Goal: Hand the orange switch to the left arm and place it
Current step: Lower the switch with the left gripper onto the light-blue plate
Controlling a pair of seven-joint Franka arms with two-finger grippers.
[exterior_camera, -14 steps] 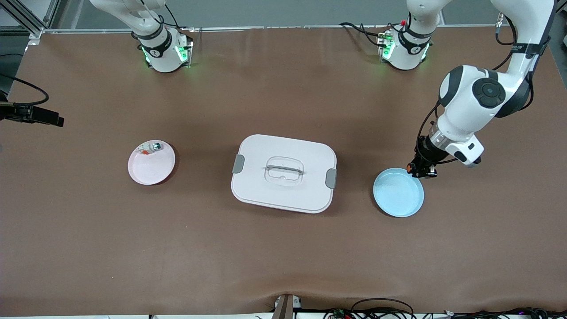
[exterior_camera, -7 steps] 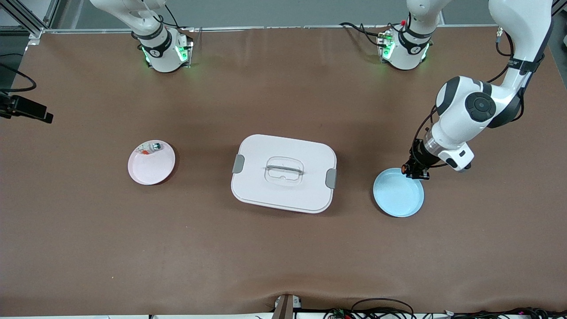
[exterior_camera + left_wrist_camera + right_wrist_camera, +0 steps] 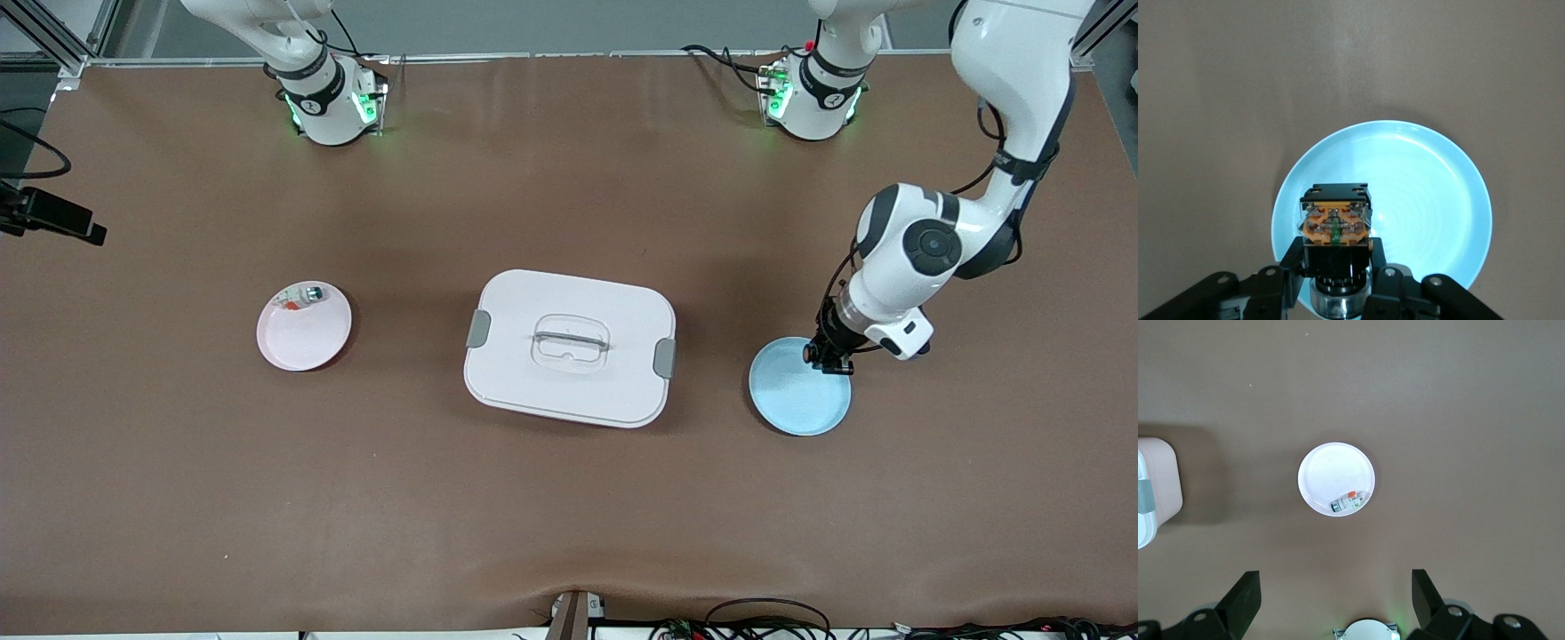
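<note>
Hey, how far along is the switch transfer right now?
Nearly done. The orange switch has cleared the box and sits clamped in the left gripper, over the blue plate's rim. Left: lower it and let go. The right gripper waits, open, high above the pink plate, where a small white part lies.

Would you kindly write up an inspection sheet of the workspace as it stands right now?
Surface: brown table, flat, with a slight ripple at the edge nearest the front camera.
Job's things: orange switch in the left pincer, over the blue plate; box mid-table, lid latched.
Clutter: pink plate toward the right arm's end, with a small white-grey part on it.
Grippers: left pincer shut on the orange switch; right pincer open, high over the pink plate, waiting.
Cables: bundle at the table edge nearest the front camera; leads at the left arm's base.
Surroundings: grey floor and metal frame rails past the table's far edge.
</note>
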